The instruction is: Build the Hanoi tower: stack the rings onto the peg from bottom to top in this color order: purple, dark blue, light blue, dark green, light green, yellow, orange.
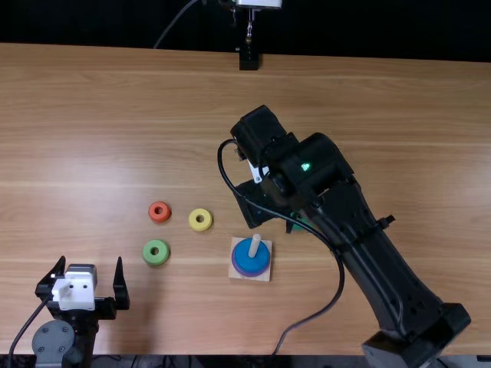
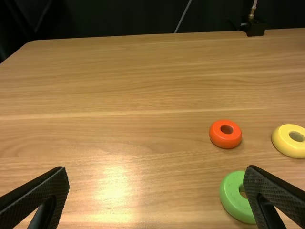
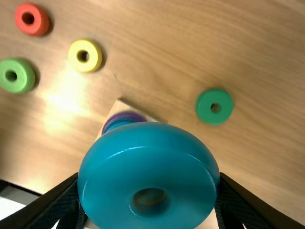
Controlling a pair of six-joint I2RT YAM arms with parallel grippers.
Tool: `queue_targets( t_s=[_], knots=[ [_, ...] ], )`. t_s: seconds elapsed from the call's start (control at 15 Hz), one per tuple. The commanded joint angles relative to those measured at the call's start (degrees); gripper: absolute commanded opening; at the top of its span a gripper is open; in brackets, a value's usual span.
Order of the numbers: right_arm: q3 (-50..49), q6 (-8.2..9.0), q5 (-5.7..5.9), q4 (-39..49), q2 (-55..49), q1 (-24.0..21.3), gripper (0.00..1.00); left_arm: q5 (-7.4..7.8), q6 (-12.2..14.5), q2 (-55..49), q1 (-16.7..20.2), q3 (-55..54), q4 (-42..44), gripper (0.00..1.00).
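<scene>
My right gripper (image 1: 255,204) is over the table beyond the peg base (image 1: 265,274). In the right wrist view, this gripper (image 3: 148,183) is shut on a light blue ring (image 3: 147,148), held above the table. A dark blue ring (image 1: 245,258) lies over a purple ring (image 1: 249,273) around the upright wooden peg (image 1: 255,245). At the near left, my left gripper (image 1: 90,264) stands open; in its wrist view, the gripper (image 2: 157,191) has nothing between its fingers. Loose on the table are orange (image 1: 159,211), yellow (image 1: 201,220), light green (image 1: 156,252) and dark green (image 3: 214,106) rings.
The right arm stretches diagonally across the table from the near right, its cable looping close to the peg base. A black stand (image 1: 248,60) is at the far table edge (image 1: 115,47). The dark green ring lies partly under the right arm in the top view.
</scene>
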Motion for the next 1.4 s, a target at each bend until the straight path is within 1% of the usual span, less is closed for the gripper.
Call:
queue_targets(
  t_s=[0.0, 0.2, 0.33, 0.6, 0.8, 0.93, 1.07, 1.33],
  knots=[
    [-2.2, -0.57, 0.17, -0.1, -2.6, 1.2, 0.0, -0.21, 0.1, -0.6, 0.5, -6.1, -3.8, 1.0],
    [-5.4, -0.25, 0.07, 0.0, -4.4, 1.6, 0.0, -0.21, 0.1, -0.6, 0.5, -6.1, -3.8, 1.0],
    [-5.7, -0.25, 0.17, 0.1, -4.5, 2.6, 0.0, -0.21, 0.1, -0.6, 0.5, -6.1, -3.8, 1.0],
    [-5.8, 0.48, 0.07, 0.0, -5.9, 5.1, 0.0, -0.21, 0.1, -0.6, 0.5, -6.1, -3.8, 1.0],
    [-7.7, 0.48, 0.07, 0.2, -6.4, 6.4, 0.0, -0.21, 0.1, -0.6, 0.5, -6.1, -3.8, 1.0],
    [-11.1, 0.48, 0.07, 0.2, -8.4, 6.6, 0.0, -0.21, 0.1, -0.6, 0.5, -6.1, -3.8, 1.0],
    [-13.4, 0.48, 0.38, 0.2, -8.9, 6.6, 0.0, -0.21, 0.1, -0.6, 0.5, -6.1, -3.8, 1.0],
    [-13.3, 0.59, 0.38, 0.7, -8.9, 6.6, 0.0, -0.21, 0.1, -0.6, 0.5, -6.1, -3.8, 1.0]
  ],
)
